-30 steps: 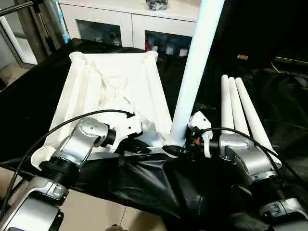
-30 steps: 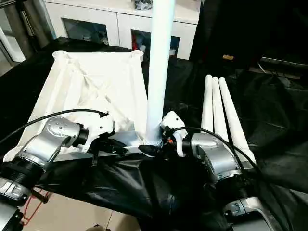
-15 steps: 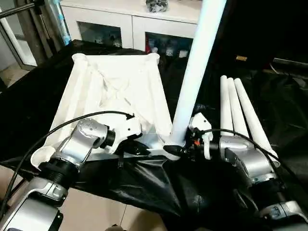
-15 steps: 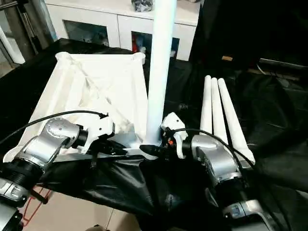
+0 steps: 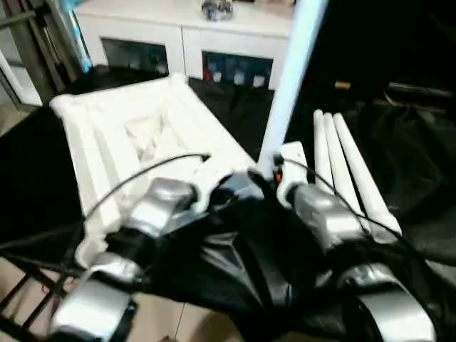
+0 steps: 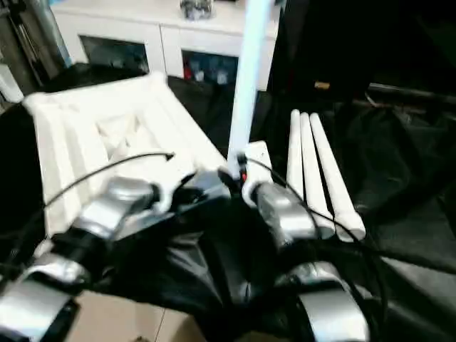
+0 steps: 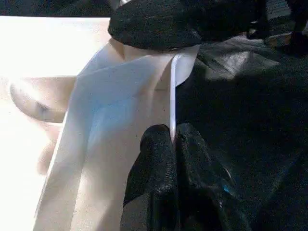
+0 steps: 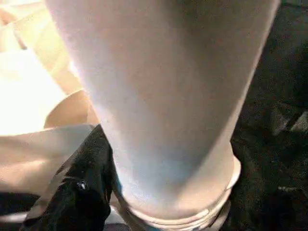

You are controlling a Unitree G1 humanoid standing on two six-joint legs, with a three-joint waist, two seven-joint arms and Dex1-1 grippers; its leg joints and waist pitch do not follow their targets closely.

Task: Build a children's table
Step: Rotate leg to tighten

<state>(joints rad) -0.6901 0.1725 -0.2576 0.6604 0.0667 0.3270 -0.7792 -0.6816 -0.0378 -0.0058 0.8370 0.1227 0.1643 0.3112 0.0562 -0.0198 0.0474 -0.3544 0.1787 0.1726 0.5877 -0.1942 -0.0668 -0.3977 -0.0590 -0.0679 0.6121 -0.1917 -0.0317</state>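
The white tabletop (image 5: 117, 135) lies ribbed side up on the black cloth, at the left. One white leg (image 5: 293, 71) stands upright at its near right corner socket. My right gripper (image 5: 266, 175) is shut on the foot of this leg; in the right wrist view one black finger (image 8: 82, 187) presses against the leg (image 8: 163, 96), and the other is hidden behind it. My left gripper (image 7: 172, 138) is shut on the thin near rim of the tabletop (image 7: 120, 96), close beside the right gripper. Three more legs (image 5: 342, 164) lie side by side to the right.
A white cabinet with glass doors (image 5: 178, 50) stands behind the work. Crumpled black cloth (image 5: 235, 256) hangs over the near table edge below my forearms. Dark cloth and boxes (image 5: 406, 107) lie at the back right.
The head camera has shifted. Beyond that, the tabletop has swung, its far end going left, and both grippers with the upright leg have moved away from me.
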